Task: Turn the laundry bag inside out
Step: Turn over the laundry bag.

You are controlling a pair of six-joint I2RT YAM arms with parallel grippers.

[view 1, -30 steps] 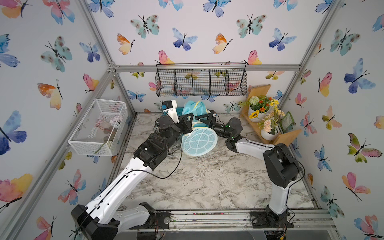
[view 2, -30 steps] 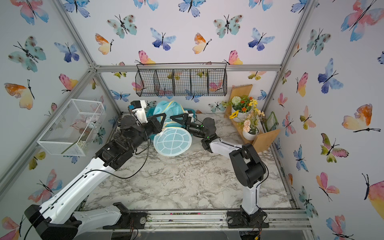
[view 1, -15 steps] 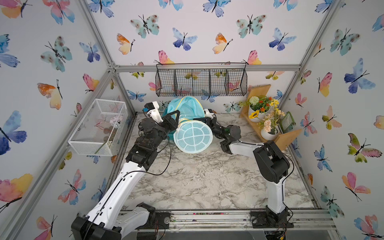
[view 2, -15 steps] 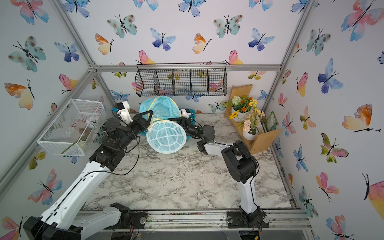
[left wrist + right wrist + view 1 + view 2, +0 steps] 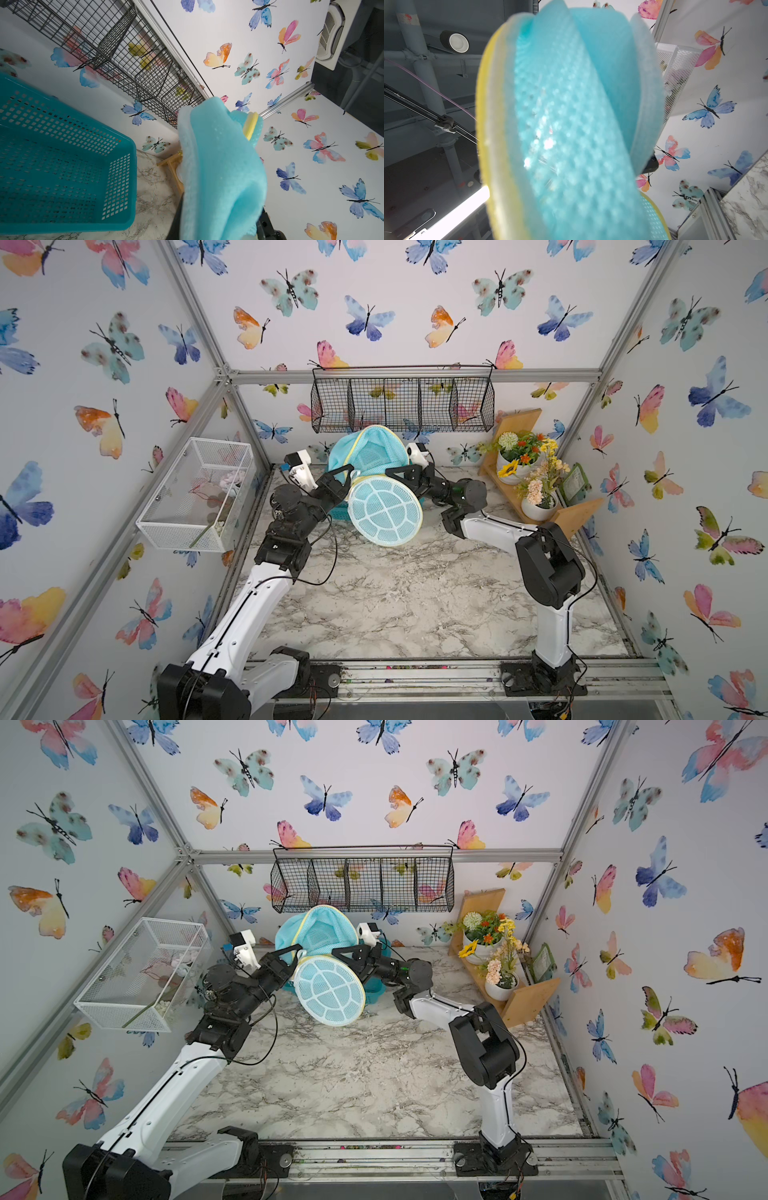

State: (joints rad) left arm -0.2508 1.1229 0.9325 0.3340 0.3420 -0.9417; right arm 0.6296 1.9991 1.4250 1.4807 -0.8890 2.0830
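Between my left jaws and right jaws, each clamped on bunched mesh, the laundry bag (image 5: 368, 452) hangs clear of the counter (image 5: 395, 593), so I should spread evenly and push its ribbed end (image 5: 384, 510) through, an end plain in both top views, whereas my wrist views give only blurred folds.

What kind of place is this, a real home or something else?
Probably a staged robot test cell, not a home: an aluminium frame holds butterfly-paper walls, and the left arm and right arm are mounted on a rail by the table.
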